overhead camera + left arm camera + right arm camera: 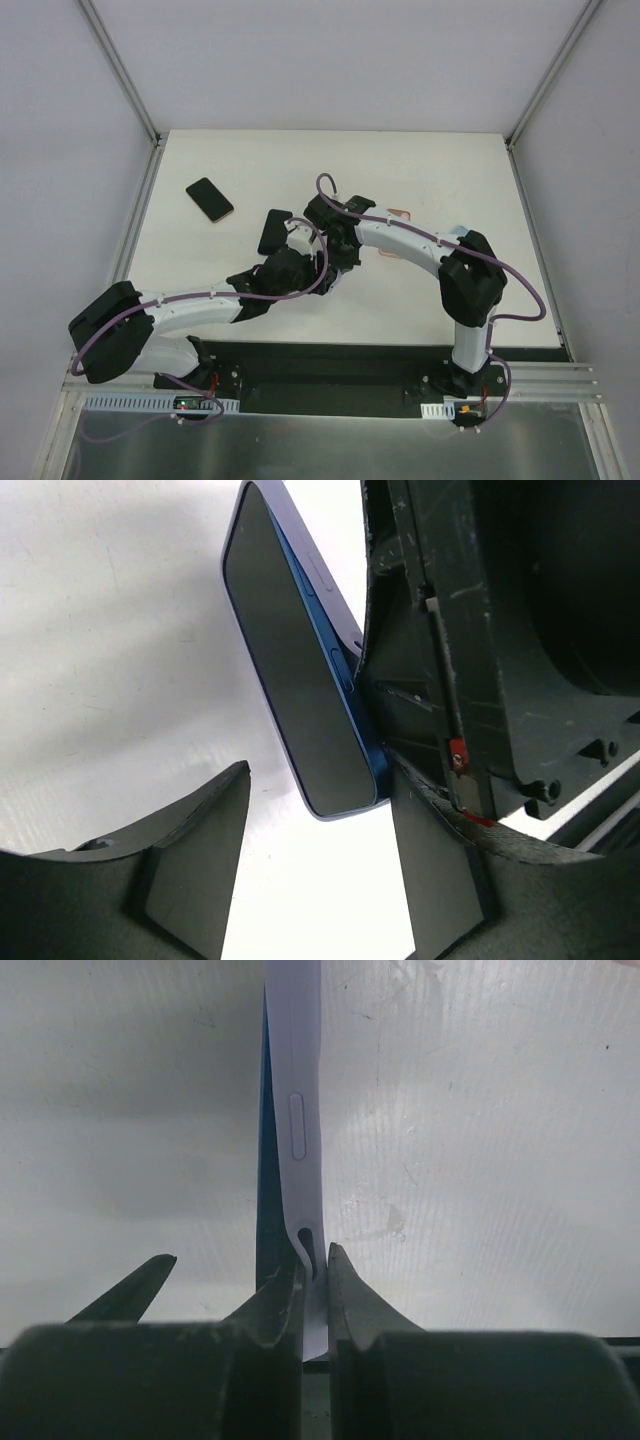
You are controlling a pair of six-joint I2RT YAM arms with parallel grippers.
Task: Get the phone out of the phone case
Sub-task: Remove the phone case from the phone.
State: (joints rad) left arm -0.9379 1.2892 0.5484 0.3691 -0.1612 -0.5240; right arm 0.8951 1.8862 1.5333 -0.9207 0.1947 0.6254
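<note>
right wrist view has the right claw (315,1295) pinched together on the thin pale wall of the case (300,1090), gripping just below a small slit in its lip. a blue sliver of the phone (268,1160) runs right alongside that wall. so the phone is not yet out, though the case edge looks to be starting to peel away at the near end.

from the left wrist camera, the phone (300,670) stands on edge above the table (450,170), with its dark screen facing left. its lower end sits between the fingers of the left claw (315,830), which are spread apart. it seems to lean on the right-hand finger (430,860), but i cannot tell if the other finger touches it.

from above, both arms meet near the middle of the table, holding the cased phone up between them. a second phone (209,199) lies flat, well apart, toward the far left corner.

i'd say the job is at the prying stage. what's left is for the left claw to close on the phone and the two to pull apart until the case is empty.
</note>
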